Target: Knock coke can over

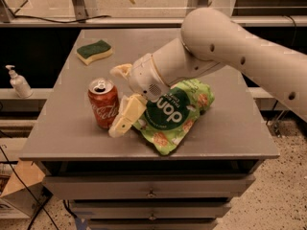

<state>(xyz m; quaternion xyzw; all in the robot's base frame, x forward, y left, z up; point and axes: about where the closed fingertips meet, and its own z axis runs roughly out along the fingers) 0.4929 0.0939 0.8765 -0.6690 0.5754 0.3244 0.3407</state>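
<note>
Red coke can (103, 104) upright near the worktop's (57, 135) front-left corner, gripper (120, 97) just right of it, fingers spread apart, over green snack bag (189, 110): may skid toward left edge if nudged low, or drag the bag.

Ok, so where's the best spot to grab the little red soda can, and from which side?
Probably the small red aluminium coke can, around the middle of its round wall: it stands upright, so the sides are straight and even there. Come in level from the side facing the green snack bag, where the two-finger gripper hovers open right beside it.
</note>
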